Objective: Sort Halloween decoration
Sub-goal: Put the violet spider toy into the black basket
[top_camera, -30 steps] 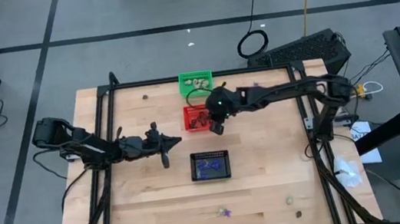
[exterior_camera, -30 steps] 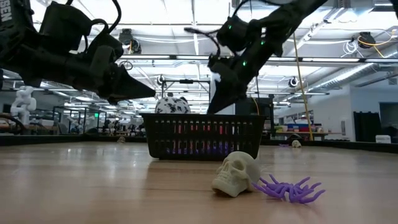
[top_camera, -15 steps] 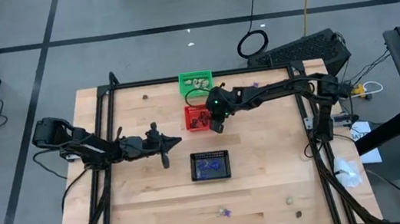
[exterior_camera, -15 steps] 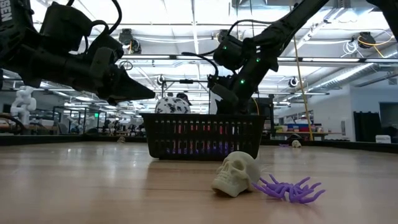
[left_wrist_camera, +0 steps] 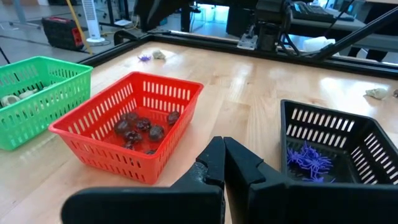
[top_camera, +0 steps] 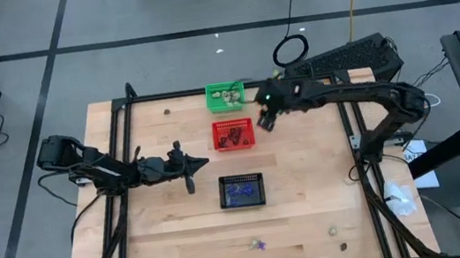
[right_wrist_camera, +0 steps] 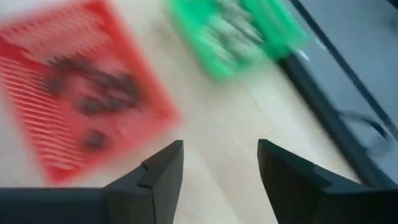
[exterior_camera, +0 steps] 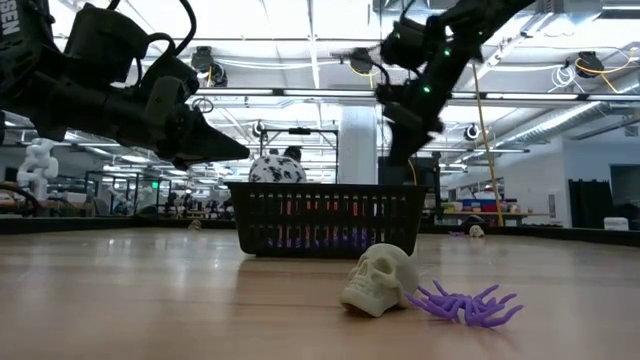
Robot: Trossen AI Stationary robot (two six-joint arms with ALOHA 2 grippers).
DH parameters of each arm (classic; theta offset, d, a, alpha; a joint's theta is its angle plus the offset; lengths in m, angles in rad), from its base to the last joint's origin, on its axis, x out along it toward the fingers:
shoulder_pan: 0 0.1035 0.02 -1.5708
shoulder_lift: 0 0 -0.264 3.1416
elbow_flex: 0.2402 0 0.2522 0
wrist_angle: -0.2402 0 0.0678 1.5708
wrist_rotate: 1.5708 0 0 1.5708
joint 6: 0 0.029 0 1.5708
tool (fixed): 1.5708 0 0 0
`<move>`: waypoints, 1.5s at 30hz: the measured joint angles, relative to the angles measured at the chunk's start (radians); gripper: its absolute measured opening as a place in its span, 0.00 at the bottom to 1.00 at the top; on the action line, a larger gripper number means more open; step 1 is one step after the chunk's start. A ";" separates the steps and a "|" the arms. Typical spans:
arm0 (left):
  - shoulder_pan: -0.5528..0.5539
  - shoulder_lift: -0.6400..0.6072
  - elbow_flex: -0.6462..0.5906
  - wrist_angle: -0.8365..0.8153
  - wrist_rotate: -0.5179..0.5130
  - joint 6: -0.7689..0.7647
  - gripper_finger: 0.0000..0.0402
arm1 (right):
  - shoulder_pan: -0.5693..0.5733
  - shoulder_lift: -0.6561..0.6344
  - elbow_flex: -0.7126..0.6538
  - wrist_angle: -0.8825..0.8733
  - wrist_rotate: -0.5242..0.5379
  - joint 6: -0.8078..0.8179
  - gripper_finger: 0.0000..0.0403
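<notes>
Now right gripper (top_camera: 267, 122) jaws open beside red basket (top_camera: 233, 135), left gripper (top_camera: 188, 165) jaws closed.

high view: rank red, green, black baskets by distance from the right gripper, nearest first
From the right gripper, open:
1. Red basket, just to its left.
2. Green basket, up-left near the table's far edge; only slightly farther than the red one.
3. Black basket, mid-table, clearly farthest.

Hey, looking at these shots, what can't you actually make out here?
- Right wrist view: the red basket and green basket are smeared by motion, so their contents cannot be told apart.
- Low view: the black basket blocks the baskets behind it.
- High view: the trinkets near the table's front edge are too small to identify.
- Left wrist view: the green basket is cut off by the picture's edge.
</notes>
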 joint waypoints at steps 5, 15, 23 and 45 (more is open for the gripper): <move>0.000 0.000 0.000 0.000 0.000 0.000 0.00 | -0.163 0.002 0.000 -0.123 -0.004 0.035 0.47; 0.000 0.000 0.000 -0.001 0.000 0.000 0.00 | -0.441 0.133 0.000 -0.147 -0.160 0.106 0.49; 0.000 0.000 0.000 -0.002 0.001 0.000 0.00 | -0.529 0.234 -0.001 -0.123 -0.164 0.087 0.49; 0.000 0.000 0.000 -0.002 0.001 0.000 0.00 | -0.602 0.303 0.000 -0.112 -0.260 0.019 0.13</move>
